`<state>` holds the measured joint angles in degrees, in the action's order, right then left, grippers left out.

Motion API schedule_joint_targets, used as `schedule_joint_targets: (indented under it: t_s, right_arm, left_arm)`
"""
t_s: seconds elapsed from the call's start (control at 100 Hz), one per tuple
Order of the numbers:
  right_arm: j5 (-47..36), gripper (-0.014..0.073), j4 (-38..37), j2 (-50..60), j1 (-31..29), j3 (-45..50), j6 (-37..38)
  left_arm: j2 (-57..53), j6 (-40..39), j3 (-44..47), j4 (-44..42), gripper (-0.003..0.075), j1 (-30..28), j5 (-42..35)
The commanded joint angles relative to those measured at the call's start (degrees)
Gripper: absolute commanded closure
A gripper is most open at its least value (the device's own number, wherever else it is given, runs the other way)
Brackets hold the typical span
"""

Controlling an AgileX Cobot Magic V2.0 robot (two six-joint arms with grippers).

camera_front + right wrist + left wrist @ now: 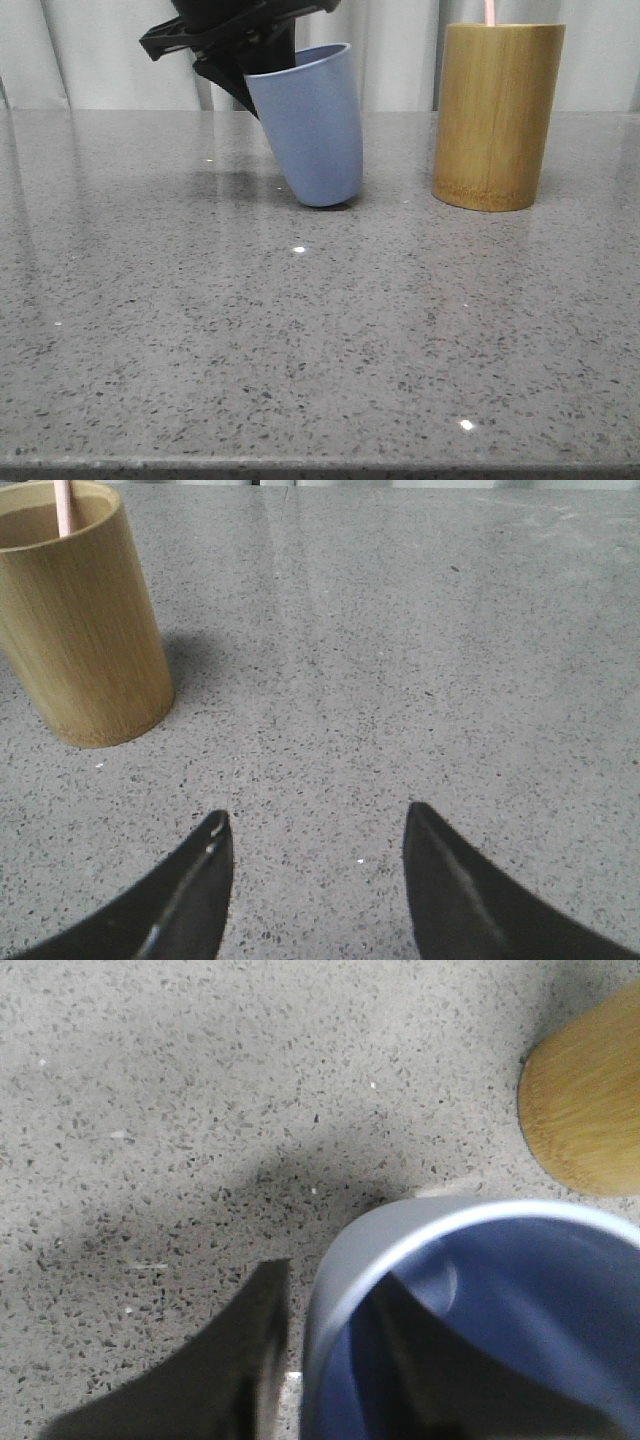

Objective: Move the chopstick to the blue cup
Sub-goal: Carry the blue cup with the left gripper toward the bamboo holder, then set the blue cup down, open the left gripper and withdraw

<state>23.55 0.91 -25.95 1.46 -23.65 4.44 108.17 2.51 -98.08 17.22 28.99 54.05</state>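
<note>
The blue cup (pixel 315 130) is tilted, its top leaning away from the bamboo cylinder and its base at the tabletop. My left gripper (pixel 245 80) is shut on its rim, one finger outside the wall and one inside, as the left wrist view shows (pixel 335 1275) with the blue cup (pixel 520 1300) empty. A pale pink chopstick (pixel 490 12) stands in the bamboo cylinder (pixel 497 115) to the right. My right gripper (pixel 318 815) is open and empty above the table, with the cylinder (pixel 80 620) and the chopstick (pixel 64 505) off to one side ahead of it. It does not show in the front view.
The grey speckled stone tabletop (pixel 300 330) stretches to the front edge. A pale curtain (pixel 90 50) hangs behind the table. The bamboo cylinder (pixel 590 1110) stands close beside the blue cup.
</note>
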Motion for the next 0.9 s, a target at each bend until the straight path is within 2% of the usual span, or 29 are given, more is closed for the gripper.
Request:
schedule_joint_targets:
  t_s: [0.0,0.1,0.5,0.67,0.89]
  right_arm:
    - [-3.7,0.019,-0.1,-0.7,-0.2,-2.3,-0.2]
    - [-3.7,0.019,-0.1,-0.7,-0.2,-2.3,-0.2]
    - [-6.6,0.0191,-0.1,-0.7,-0.2,-2.3,-0.2]
    - [-6.1,0.0191,-0.1,-0.7,-0.1,-2.3,-0.2]
    - [-4.3,0.0191,-0.1,-0.8,1.1,-3.1,-0.2]
  left_arm:
    - [-3.0,0.0,-2.0,1.9,0.0408,0.3,-1.9]
    - [-3.3,0.0,-2.1,2.9,0.0353,0.3,-1.8]
    - [-10.5,0.0,-3.1,2.6,0.0354,0.3,-3.9]
    - [-15.2,-0.4,-3.1,-0.7,0.0354,0.3,-3.0]
    - [-23.6,-2.5,3.2,-6.1,0.0354,0.3,-7.1]
